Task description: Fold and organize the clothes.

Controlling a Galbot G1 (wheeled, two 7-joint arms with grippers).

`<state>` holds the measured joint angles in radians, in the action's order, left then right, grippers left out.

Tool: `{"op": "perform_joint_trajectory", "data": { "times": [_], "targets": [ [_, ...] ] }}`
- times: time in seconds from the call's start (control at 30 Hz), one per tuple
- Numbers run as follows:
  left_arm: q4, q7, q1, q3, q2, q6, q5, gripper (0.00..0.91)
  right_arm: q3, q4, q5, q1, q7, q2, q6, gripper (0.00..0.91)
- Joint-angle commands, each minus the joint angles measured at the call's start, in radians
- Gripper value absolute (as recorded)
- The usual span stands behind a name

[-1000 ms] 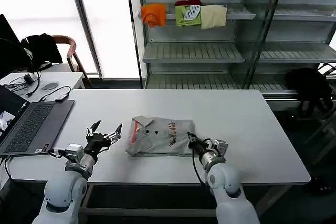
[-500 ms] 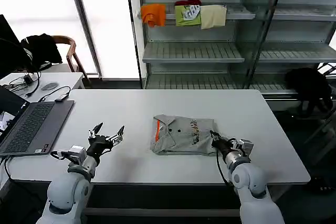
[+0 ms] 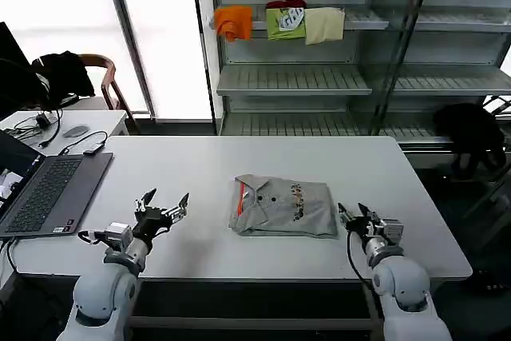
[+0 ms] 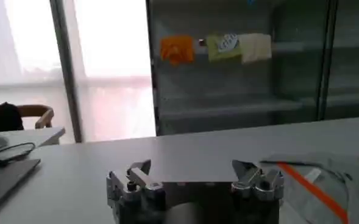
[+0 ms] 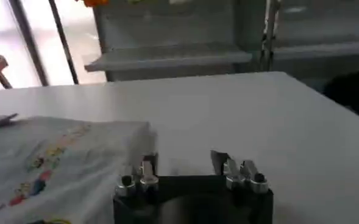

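Head camera looking down from above; wrist cameras sitting low.
All three are sharing the white table and folded grey top.

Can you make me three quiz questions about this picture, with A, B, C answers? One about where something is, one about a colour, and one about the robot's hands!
1. Where is the folded top?
A. on the table
B. on a shelf
C. on the laptop

2. What colour is the strip on the top?
A. blue
B. orange-red
C. black

3. What is the right gripper doing?
A. gripping the top
B. open beside the top
C. pressing the laptop

Answers: 1 A, it lies mid-table; 2 B, the strip is near its collar; 3 B, its fingers are spread, off the cloth.
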<state>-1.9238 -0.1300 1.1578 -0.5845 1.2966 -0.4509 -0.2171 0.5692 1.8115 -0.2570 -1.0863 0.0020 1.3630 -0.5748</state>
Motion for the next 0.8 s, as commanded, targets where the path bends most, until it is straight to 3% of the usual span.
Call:
{"op": "perform_joint_trajectory", "data": {
  "times": [0.03, 0.33, 0.57, 0.8],
  "targets": [
    [0.007, 0.0, 0.002, -0.005, 0.003, 0.013, -0.013, 0.907, 0.078, 0.013, 0.189, -0.019, -0.028, -0.05, 0.03, 0.907],
    [0.022, 0.001, 0.01, -0.021, -0.001, 0.031, -0.05, 0.907, 0.101, 0.093, 0.194, -0.053, -0.067, -0.087, 0.047, 0.907],
    [0.032, 0.003, 0.009, -0.037, -0.004, 0.034, -0.12, 0.907, 0.118, 0.124, 0.19, -0.072, -0.061, -0.107, 0.058, 0.907],
    [0.04, 0.006, 0.014, -0.053, -0.01, 0.032, -0.149, 0.907, 0.154, 0.142, 0.216, -0.102, -0.083, -0.143, 0.12, 0.907]
  ]
}}
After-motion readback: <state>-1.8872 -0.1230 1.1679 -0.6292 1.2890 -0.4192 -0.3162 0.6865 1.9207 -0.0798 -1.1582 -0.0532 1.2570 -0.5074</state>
